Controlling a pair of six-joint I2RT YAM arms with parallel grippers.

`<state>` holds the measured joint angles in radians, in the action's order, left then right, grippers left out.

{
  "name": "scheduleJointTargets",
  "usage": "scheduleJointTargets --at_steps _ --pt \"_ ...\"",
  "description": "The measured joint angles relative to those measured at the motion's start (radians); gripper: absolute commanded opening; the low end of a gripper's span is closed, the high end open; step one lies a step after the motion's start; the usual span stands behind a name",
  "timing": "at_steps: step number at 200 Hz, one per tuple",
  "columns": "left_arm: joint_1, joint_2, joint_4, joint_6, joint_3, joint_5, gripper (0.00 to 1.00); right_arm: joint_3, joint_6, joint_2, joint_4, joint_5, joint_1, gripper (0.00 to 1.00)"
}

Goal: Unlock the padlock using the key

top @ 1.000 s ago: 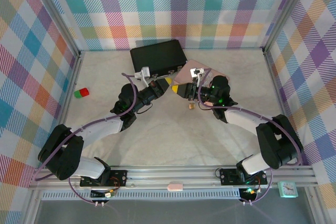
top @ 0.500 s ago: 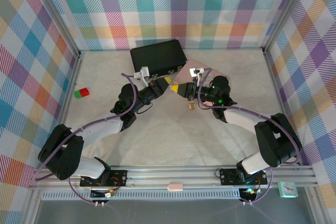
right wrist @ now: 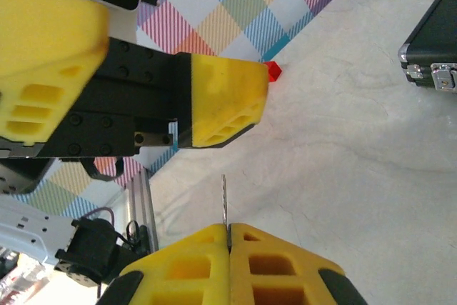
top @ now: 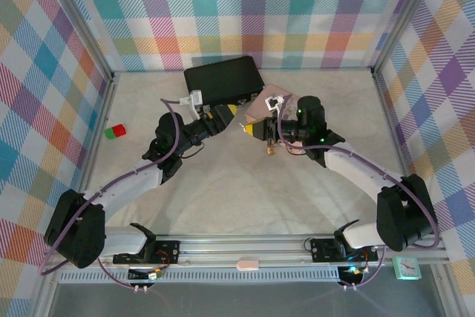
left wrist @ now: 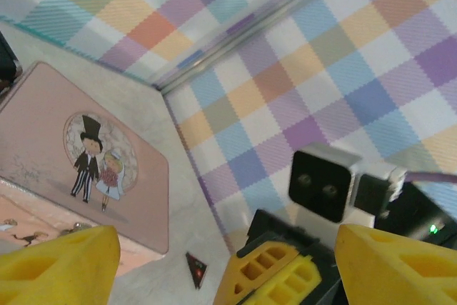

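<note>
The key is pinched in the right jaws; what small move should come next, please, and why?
Probably move the left gripper forward to the key and close on it: its jaws stand open near the key, which the shut right gripper pinches, and the left gripper is to take the key from the right one.

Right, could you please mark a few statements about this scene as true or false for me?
1. The right claw is shut on the key. True.
2. The left claw is shut too. False: the left claw is open, fingers wide apart.
3. The red and green blocks sit beside the pink box. False: the blocks lie far from the pink box, by the left wall.
4. The black case sits toward the far wall. True.
</note>
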<state>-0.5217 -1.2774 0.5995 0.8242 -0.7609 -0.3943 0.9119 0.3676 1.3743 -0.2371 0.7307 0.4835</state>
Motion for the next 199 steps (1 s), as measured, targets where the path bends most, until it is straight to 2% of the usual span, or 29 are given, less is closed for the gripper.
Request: scheduleJointTargets --at_steps 21,53,65,76,91,152,165,180,197,199 --pt "0.000 -0.019 -0.049 -0.045 -0.026 -0.072 0.71 0.032 -0.063 -0.013 0.087 0.017 0.000 0.00" --pt "-0.008 -0.043 -0.055 -0.066 -0.027 -0.150 0.62 0.035 -0.073 -0.019 0.112 0.051 -0.011 0.00" --pt "-0.013 -0.046 -0.054 -0.069 -0.027 -0.167 0.56 0.035 -0.061 -0.019 0.105 0.063 -0.019 0.00" --pt "-0.018 -0.048 -0.047 -0.065 -0.027 -0.179 0.46 0.035 -0.048 -0.018 0.095 0.069 -0.025 0.00" --pt "-0.021 -0.055 -0.043 -0.066 -0.027 -0.193 0.34 0.035 -0.030 -0.016 0.079 0.077 -0.031 0.00" --pt "-0.027 -0.072 -0.021 -0.060 -0.027 -0.212 0.23 0.035 0.026 0.013 0.024 0.109 -0.037 0.00" --pt "-0.027 -0.076 -0.018 -0.055 -0.027 -0.215 0.16 0.035 0.036 0.019 0.017 0.117 -0.038 0.00" --pt "-0.027 -0.079 -0.018 -0.054 -0.027 -0.215 0.00 0.035 0.039 0.027 0.016 0.124 -0.039 0.00" --pt "-0.027 -0.086 -0.005 -0.052 -0.027 -0.215 0.00 0.035 0.040 0.031 0.015 0.128 -0.040 0.00" --pt "-0.027 -0.087 -0.002 -0.050 -0.027 -0.216 0.00 0.035 0.041 0.031 0.015 0.127 -0.041 0.02"
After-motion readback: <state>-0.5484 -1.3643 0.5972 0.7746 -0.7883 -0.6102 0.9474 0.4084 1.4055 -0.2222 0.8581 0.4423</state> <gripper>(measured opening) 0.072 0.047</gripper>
